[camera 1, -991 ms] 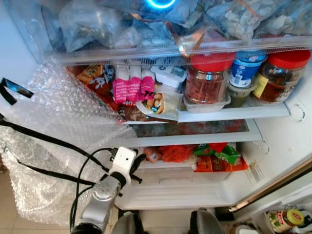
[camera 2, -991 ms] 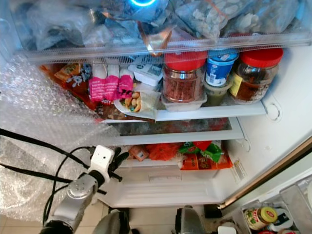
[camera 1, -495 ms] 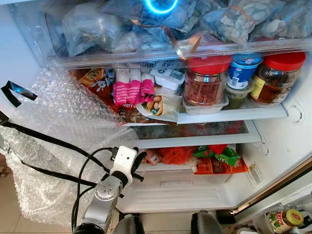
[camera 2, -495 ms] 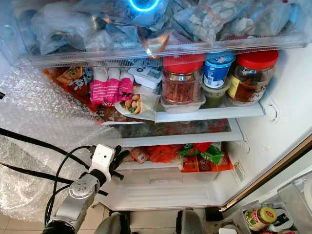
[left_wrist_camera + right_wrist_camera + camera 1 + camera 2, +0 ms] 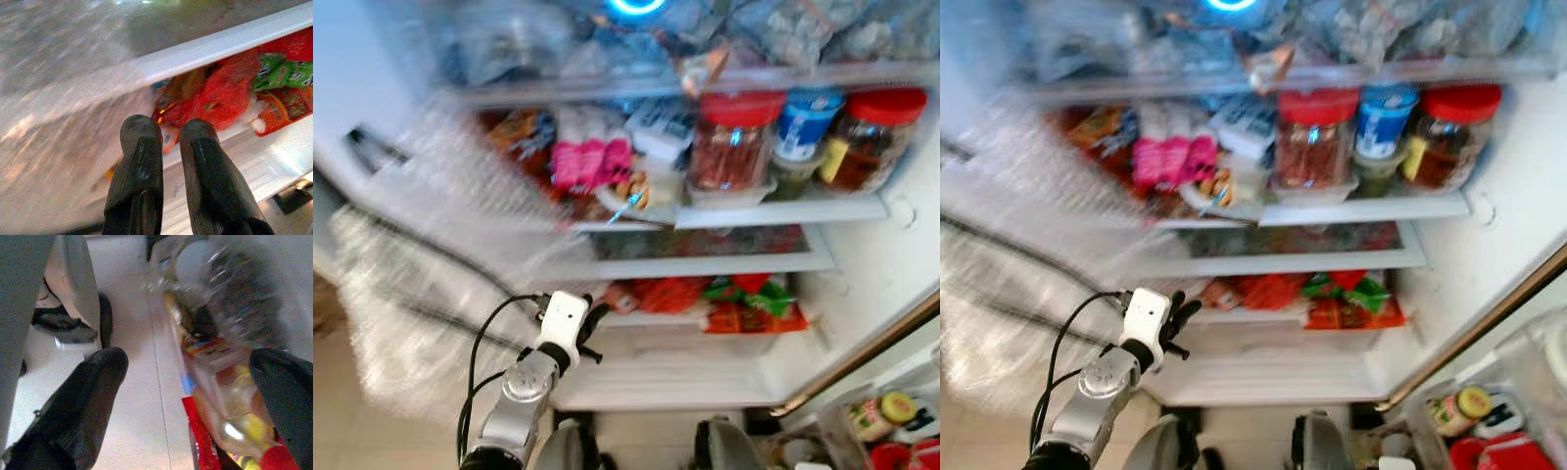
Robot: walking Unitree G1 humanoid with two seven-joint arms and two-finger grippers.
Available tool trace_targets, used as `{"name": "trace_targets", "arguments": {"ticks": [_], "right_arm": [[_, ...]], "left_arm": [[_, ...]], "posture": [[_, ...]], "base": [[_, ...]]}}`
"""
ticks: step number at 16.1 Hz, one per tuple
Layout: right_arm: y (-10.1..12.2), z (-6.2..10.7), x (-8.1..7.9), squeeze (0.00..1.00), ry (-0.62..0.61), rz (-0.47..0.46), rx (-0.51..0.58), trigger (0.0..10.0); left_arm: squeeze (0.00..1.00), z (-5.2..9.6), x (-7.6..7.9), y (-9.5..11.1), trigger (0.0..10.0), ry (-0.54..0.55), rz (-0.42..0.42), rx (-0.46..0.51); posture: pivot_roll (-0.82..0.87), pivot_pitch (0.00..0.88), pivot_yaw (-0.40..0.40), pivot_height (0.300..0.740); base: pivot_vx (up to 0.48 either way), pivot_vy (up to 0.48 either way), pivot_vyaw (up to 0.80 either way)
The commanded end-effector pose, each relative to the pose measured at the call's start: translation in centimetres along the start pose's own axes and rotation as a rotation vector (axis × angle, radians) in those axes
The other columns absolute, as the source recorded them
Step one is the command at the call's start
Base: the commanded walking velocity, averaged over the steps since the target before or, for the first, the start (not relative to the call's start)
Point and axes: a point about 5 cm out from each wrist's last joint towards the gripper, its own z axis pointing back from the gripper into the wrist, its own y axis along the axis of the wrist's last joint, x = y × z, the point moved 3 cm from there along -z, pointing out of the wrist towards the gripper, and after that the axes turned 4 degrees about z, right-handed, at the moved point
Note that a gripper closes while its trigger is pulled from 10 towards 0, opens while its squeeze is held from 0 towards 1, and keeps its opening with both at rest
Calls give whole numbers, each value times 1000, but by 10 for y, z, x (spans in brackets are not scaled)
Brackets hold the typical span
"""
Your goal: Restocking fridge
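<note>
I judge I am between items: my left gripper (image 5: 164,134) is raised in front of the open white fridge (image 5: 862,284), empty, its two black fingers (image 5: 139,161) pressed nearly together with only a slit between them, pointing at the red and green snack packets (image 5: 744,304) that lie in the fridge's lower compartment. The silver left arm (image 5: 524,392) reaches up and forward from below the fridge, wrist bent toward that compartment, with a black cable looping beside it and a sheet of clear bubble wrap (image 5: 421,323) hanging to the left of the fridge. The head views are blurred, so detail is soft. Above the snack packets, on the fridge's middle shelf, stand red-lidded glass jars (image 5: 729,142) and a blue-lidded tub (image 5: 801,127). My right gripper (image 5: 190,396) hangs low beside the fridge with its fingers spread wide, over a clear bin of bottles and packets (image 5: 220,396) in the open fridge door.
</note>
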Motion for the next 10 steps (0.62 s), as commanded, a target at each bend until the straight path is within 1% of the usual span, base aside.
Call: {"name": "trace_targets", "arguments": {"ticks": [1,7,8,9,10], "right_arm": [[1,2,-26,0,76,2,3,10000],[6,1,-27,0,74,2,8,10000],[5,1,-26,0,73,3,8,10000],[5,1,-25,0,73,3,7,10000],[4,1,-25,0,73,4,7,10000]], "left_arm": [[0,5,-2,-8,10000,10,17,-26],[0,5,-3,-9,10000,17,20,-29],[0,6,-6,-12,10000,35,29,-39],[0,8,-10,-16,10000,52,41,-50],[0,13,-19,-34,10000,102,23,-131]], "posture": [[-48,149,93,644],[-48,148,92,644],[-48,148,92,644],[-48,148,92,644],[-44,148,92,644]], "base": [[-349,0,0],[-347,0,0],[-315,0,0],[0,0,0],[0,0,0]]}}
